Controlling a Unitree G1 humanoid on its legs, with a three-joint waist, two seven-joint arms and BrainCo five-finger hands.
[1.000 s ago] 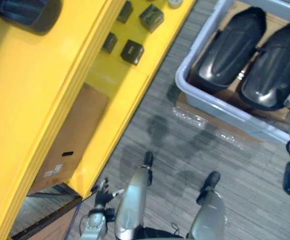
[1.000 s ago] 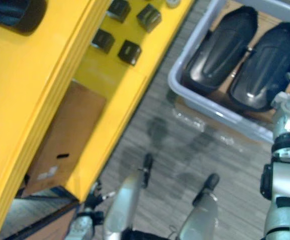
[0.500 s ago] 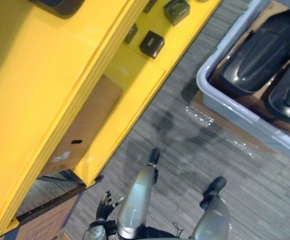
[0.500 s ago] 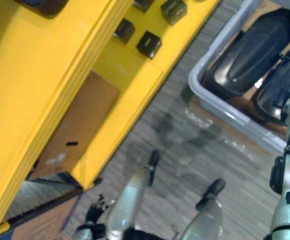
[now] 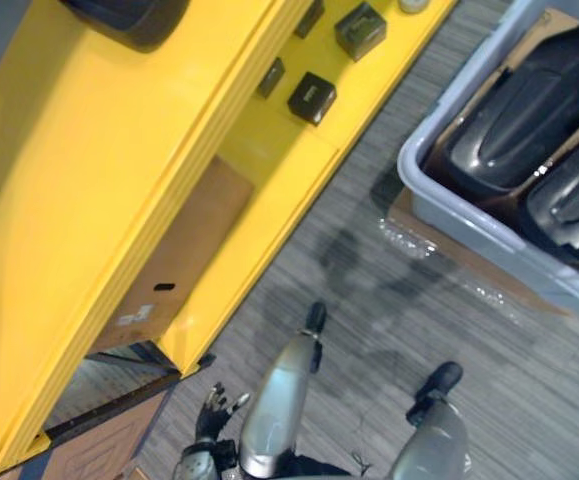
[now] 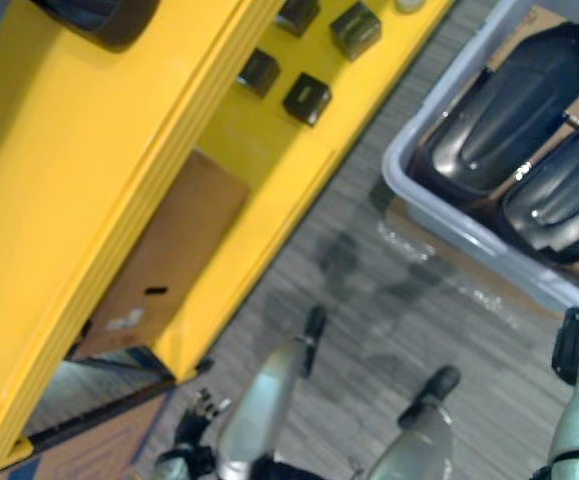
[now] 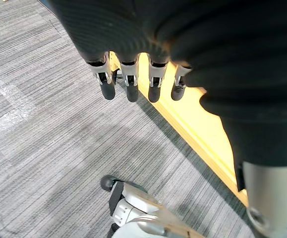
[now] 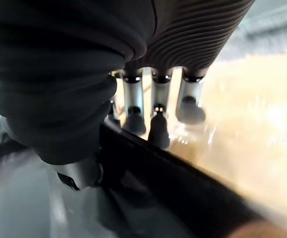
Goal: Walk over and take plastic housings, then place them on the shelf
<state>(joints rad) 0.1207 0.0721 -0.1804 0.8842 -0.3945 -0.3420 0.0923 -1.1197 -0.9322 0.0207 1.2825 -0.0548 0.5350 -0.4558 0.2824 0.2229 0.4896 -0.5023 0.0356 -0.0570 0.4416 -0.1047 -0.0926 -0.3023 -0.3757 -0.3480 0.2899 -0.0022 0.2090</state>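
Two black plastic housings [image 5: 524, 105] [image 5: 574, 195] lie side by side in a grey bin [image 5: 464, 225] on the floor at the upper right. My right arm comes in at the right edge beside the nearer one. In the right wrist view my right hand [image 8: 154, 99] straddles a housing's dark rim [image 8: 183, 178], with its fingers past the rim and its thumb on the near side. My left hand [image 5: 212, 408] hangs low by the yellow shelf [image 5: 119, 150], its fingers [image 7: 128, 84] straight and holding nothing. Another black housing [image 5: 129, 15] lies on the shelf top.
Small black boxes [image 5: 312, 97] [image 5: 359, 30] stand on the shelf's lower level. A cardboard box [image 5: 174, 250] sits on the same level. The bin rests on flat cardboard [image 5: 404, 210]. Grey carpet [image 5: 369, 290] stretches between shelf and bin.
The whole picture has shifted, so the bin now sits further right and the shelf takes more of the view. My right arm stays at the nearer housing. The left hand hangs as before.
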